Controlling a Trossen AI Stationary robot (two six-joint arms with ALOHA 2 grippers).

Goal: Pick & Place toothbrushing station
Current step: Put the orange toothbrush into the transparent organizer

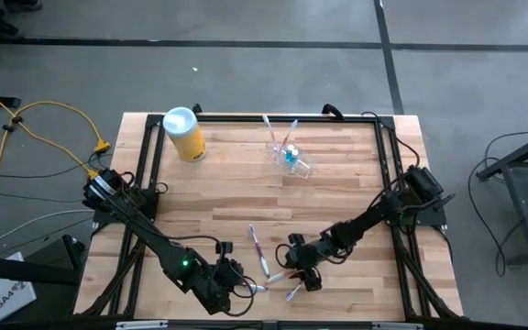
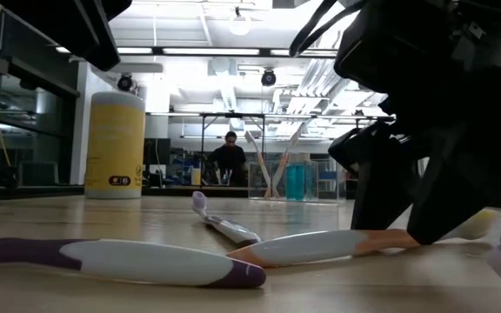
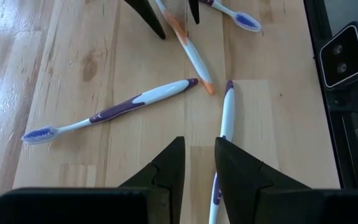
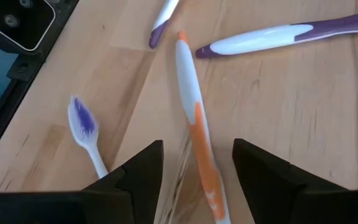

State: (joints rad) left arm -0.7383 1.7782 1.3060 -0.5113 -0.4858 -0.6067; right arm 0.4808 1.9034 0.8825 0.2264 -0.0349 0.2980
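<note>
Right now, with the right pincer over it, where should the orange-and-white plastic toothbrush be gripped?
Grip the orange-and-white plastic toothbrush across its narrow handle, mid-length, coming in at a slant. It lies flat on the wooden table, already between the right pincer's open fingers.

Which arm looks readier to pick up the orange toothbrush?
The right: its open end effector already straddles the orange toothbrush. The left end effector sits by a purple toothbrush instead.

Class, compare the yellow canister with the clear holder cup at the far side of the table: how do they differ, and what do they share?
The yellow canister is opaque; the clear holder cup is see-through. The canister is closed by a pale lid; the cup is open, with toothbrushes sticking out. In the low view the canister rises higher than the cup. Both stand on the wooden table, away from the grippers.
</note>
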